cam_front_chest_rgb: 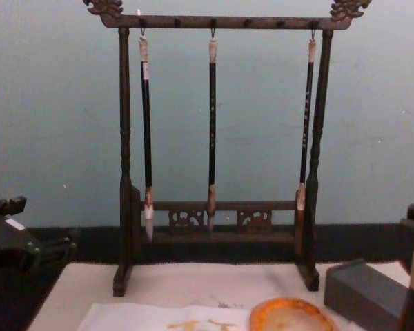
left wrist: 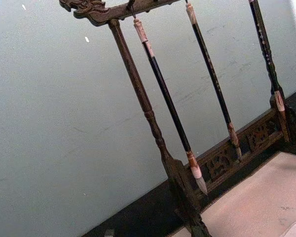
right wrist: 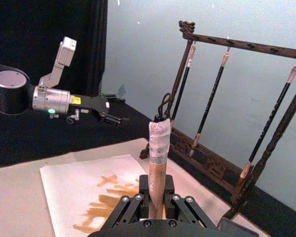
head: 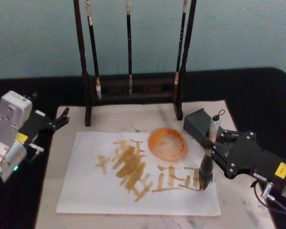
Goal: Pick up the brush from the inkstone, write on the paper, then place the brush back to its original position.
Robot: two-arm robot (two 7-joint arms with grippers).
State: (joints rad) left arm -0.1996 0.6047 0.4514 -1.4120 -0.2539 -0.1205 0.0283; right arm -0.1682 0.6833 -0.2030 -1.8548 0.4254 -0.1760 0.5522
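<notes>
Right hand (head: 213, 151) clasps the brush (head: 205, 172), its bristles touching the paper (head: 86, 191).

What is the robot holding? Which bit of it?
The right gripper holds the brush by its tan handle, below the taped top. The left gripper holds nothing.

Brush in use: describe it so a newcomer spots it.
Find the white paper before the rack. Near its right edge the right gripper holds the brush nearly upright, tip on the paper. Unlike the three slim hanging brushes, it is thick and bushy-headed.
</notes>
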